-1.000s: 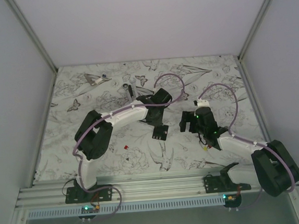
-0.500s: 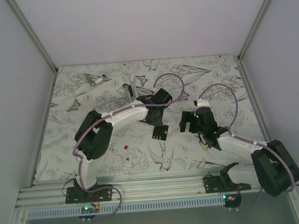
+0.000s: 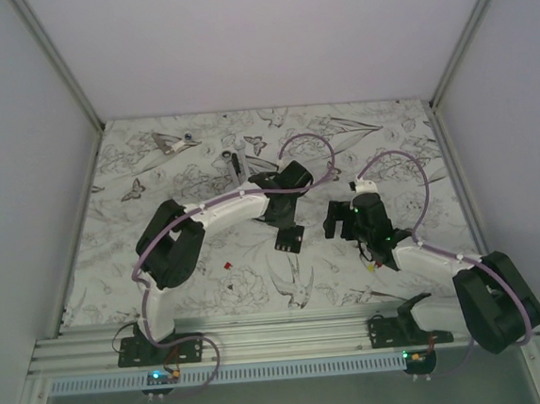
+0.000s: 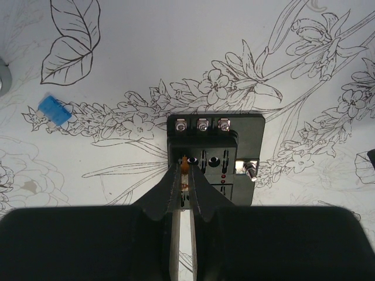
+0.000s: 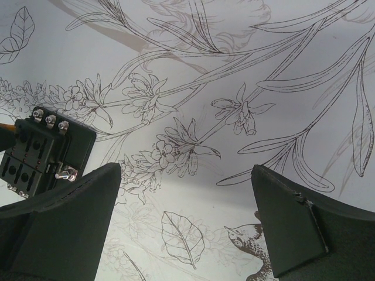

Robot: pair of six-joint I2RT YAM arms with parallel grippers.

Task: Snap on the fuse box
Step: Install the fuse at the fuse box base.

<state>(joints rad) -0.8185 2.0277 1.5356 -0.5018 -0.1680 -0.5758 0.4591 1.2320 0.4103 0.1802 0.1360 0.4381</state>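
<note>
The fuse box (image 4: 214, 155) is a small black squarish box with three screws along its far edge and rows of slots; it lies flat on the flower-printed table. It also shows in the top view (image 3: 287, 239) and at the left of the right wrist view (image 5: 44, 157). My left gripper (image 4: 185, 165) is shut on a small orange fuse (image 4: 185, 164), held over the box's left slot row. My right gripper (image 5: 187, 205) is open and empty, hovering to the right of the box (image 3: 333, 223).
A loose blue fuse (image 4: 54, 110) lies left of the box. A small red fuse (image 3: 226, 262) lies nearer the left arm's base. A metal bracket (image 3: 172, 142) and small round parts (image 3: 228, 155) lie at the back left. White walls enclose the table.
The left arm, the right arm and the fuse box have not moved.
</note>
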